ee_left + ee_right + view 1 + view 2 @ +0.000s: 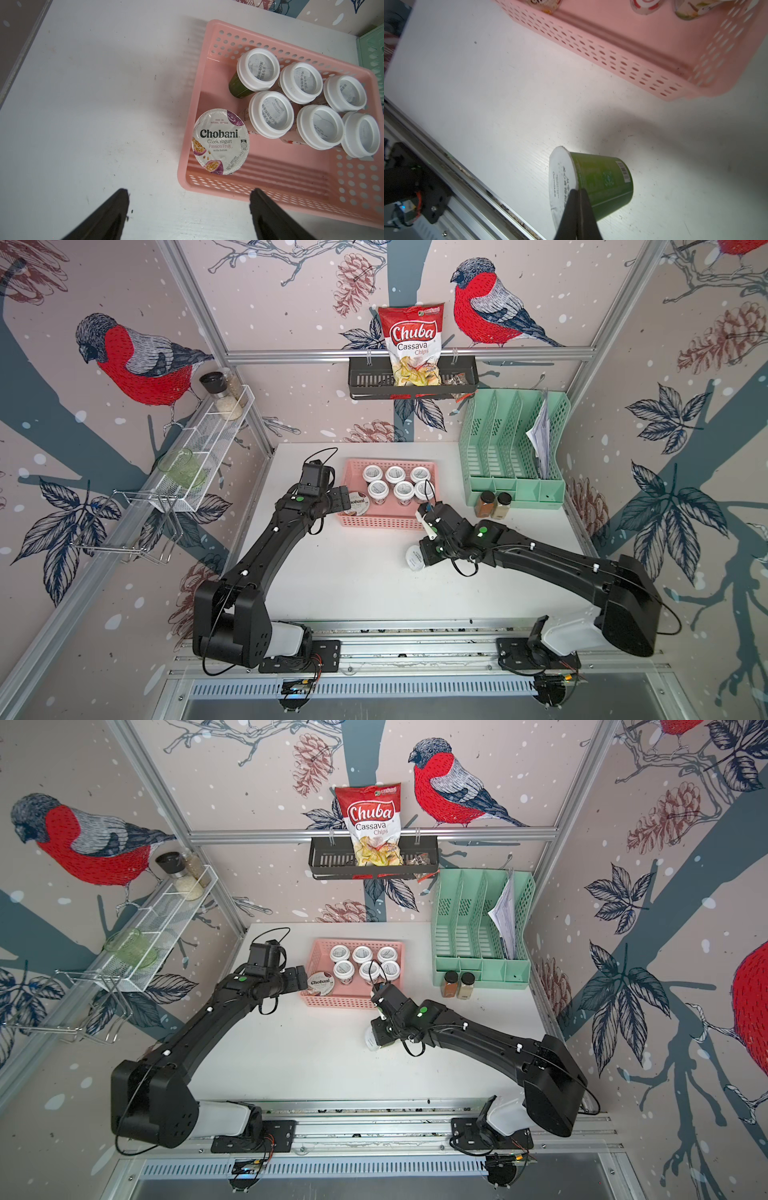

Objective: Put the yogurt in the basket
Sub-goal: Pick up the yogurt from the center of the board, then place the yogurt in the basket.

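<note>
yogurt cup (221, 141): "Chobani Greek Yogurt" | bag (411, 344): "Chuba Cassava Chips"

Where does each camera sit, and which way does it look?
Top views: a stereo pair high at the front, facing down on the table; both show the left arm and right arm.
Left wrist: looks down on the Chobani cup in the basket; the open left pincer shows.
Right wrist: looks down on the table and a green cup held tilted above it; the shut right pincer shows.
Shared: both wrist views show the basket.

Two black arms (257, 556), white base housings (286, 639), green dots (298, 498), looping cables (465, 575)
</note>
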